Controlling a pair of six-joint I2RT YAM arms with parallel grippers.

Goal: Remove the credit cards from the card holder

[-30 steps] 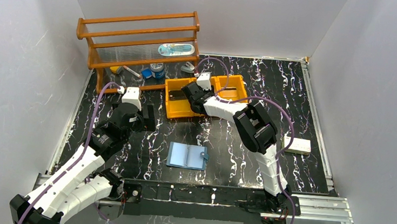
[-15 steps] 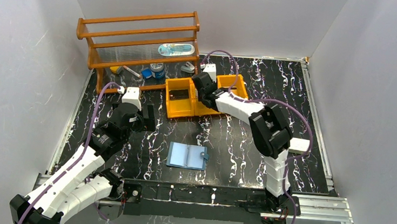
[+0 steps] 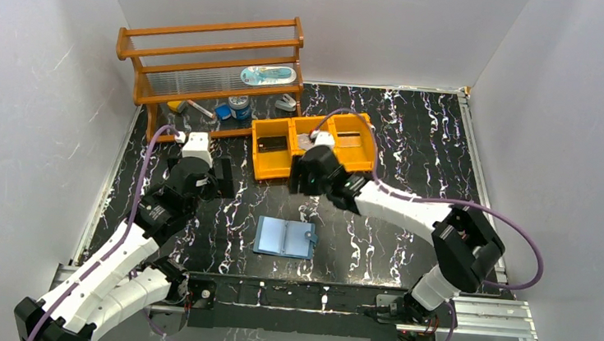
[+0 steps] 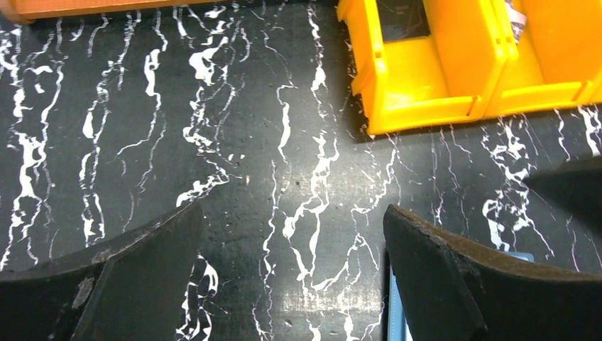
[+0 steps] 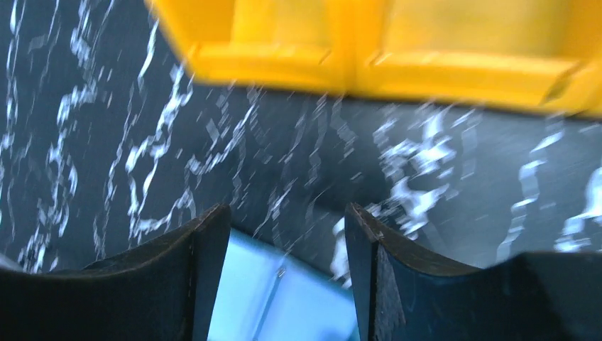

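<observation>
- The card holder (image 3: 285, 237) lies spread open and flat on the black marbled surface (image 3: 416, 147), close to the near edge and about mid-width, with its small tab pointing right.
- Left of it and a little farther back, the left gripper (image 4: 294, 284) hangs over bare surface. Its jaws are spread wide, with nothing between them and touching nothing.
- Just beyond the holder, the right gripper (image 5: 284, 277) hovers between the holder and the orange tray (image 3: 272, 170). Its jaws stand parted and empty. The wrist view is blurred, but the holder's blue shows beneath the gap.
- The tray has three compartments side by side, and the credit cards (image 3: 271, 144) lie in it. A dark one is in the left compartment and a tan one in the right. The right wrist partly hides the middle compartment, so I cannot tell what is in it.
- A wooden rack (image 3: 210, 55) stands at the far left against the wall, with small items on and under it.
</observation>
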